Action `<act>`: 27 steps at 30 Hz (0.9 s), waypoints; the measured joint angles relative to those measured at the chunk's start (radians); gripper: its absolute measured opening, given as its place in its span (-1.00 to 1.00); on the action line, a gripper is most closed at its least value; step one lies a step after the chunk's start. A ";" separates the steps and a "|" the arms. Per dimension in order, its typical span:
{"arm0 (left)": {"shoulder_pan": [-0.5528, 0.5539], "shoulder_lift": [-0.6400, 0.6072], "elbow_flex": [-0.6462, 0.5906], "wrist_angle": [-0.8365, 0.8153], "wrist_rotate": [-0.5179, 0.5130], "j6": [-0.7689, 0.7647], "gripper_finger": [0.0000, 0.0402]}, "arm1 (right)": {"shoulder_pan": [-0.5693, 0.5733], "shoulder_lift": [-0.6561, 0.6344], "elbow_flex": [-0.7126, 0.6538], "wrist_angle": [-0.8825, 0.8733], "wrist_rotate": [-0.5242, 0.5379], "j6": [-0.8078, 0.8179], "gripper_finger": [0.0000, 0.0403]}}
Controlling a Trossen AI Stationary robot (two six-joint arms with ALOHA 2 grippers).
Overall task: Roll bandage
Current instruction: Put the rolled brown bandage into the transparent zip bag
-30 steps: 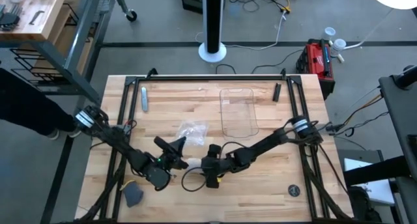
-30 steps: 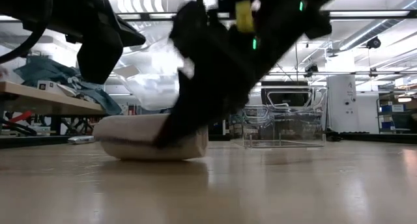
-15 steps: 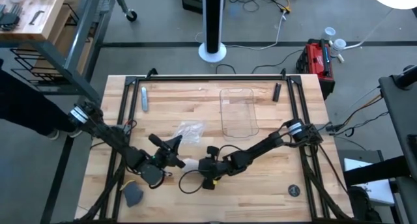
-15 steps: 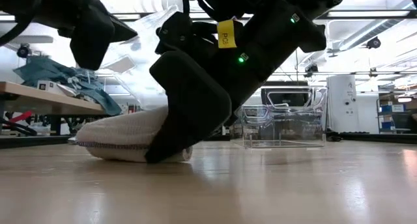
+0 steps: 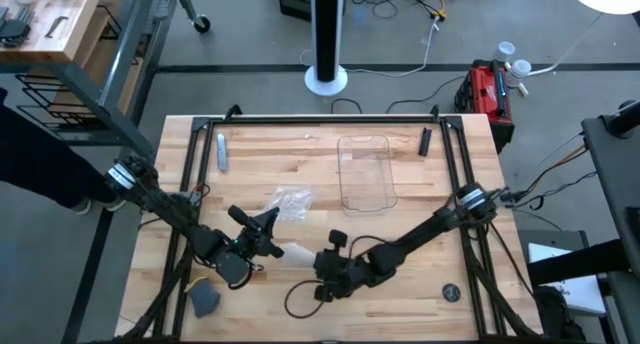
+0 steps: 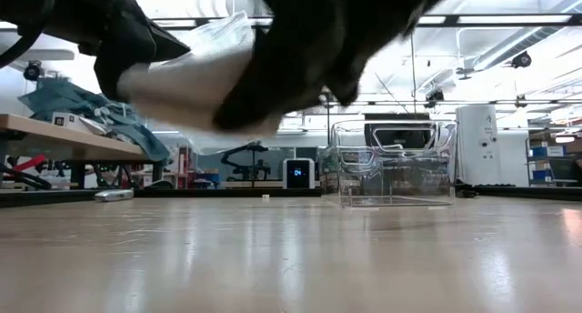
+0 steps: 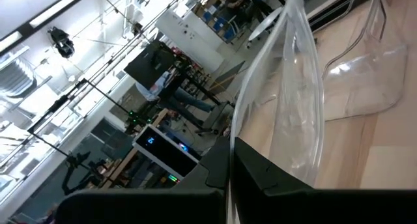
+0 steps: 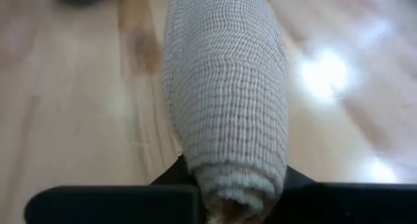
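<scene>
Both jaws matter: the right gripper (image 8: 225,204) is clamped on the rolled bandage (image 8: 225,94), lifted off the counter (image 6: 291,258), left gripper's (image 5: 262,236) opening unclear, so a loose grip could unravel it.

In the low view the bandage (image 6: 195,81) is a motion-smeared pale shape held off the table, its right end covered by a dark blurred arm that runs out past the top edge, so which gripper grips it cannot be read there. The right wrist view shows the roll's near end cut off by the bottom edge and sunk between the right gripper's (image 8: 241,204) dark fingers. From above, the roll is only a small white sliver (image 5: 297,251) between the two grippers, and the left gripper's (image 5: 262,239) finger spacing is too small to judge.
</scene>
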 joint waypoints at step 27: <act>0.051 -0.001 0.029 0.009 0.228 -0.323 -1.00 | 0.043 -0.197 0.107 -0.181 0.186 0.124 -0.82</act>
